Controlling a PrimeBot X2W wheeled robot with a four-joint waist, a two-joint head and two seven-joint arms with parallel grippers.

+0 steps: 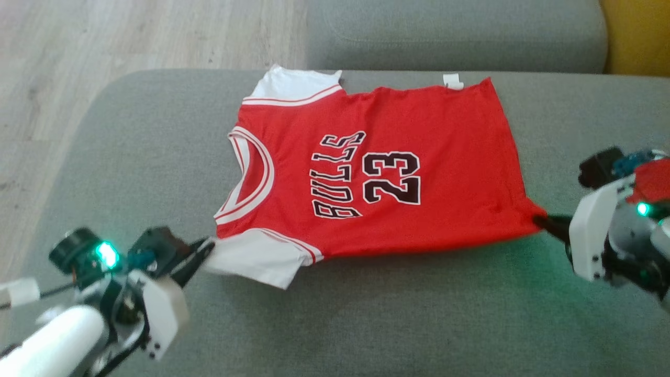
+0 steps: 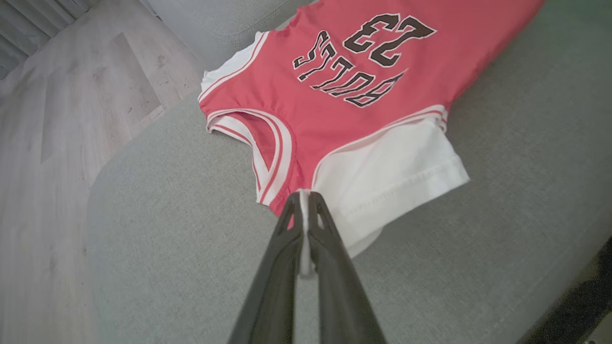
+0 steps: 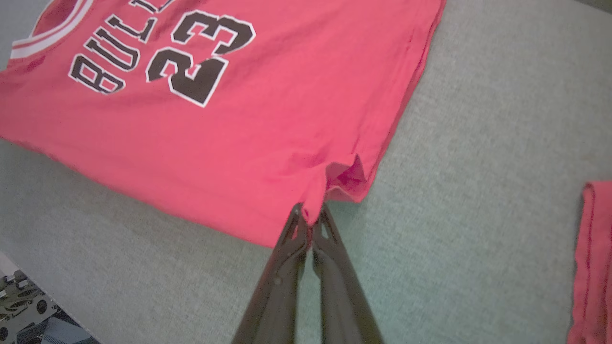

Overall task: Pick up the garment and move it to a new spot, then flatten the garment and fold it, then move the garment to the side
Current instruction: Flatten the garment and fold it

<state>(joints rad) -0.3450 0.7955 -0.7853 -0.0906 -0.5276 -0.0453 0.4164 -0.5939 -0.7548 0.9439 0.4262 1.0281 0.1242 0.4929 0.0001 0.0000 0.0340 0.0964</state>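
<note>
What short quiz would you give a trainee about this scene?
1. True or false: the left pincer is shut on the white sleeve of the jersey.
2. Pick one. The right pincer is: A, open; B, shut on the jersey; C, shut on nothing.
3. Fill the gap: the number printed on the jersey is ___.

Key: 1 true; 2 B; 3 23.
</note>
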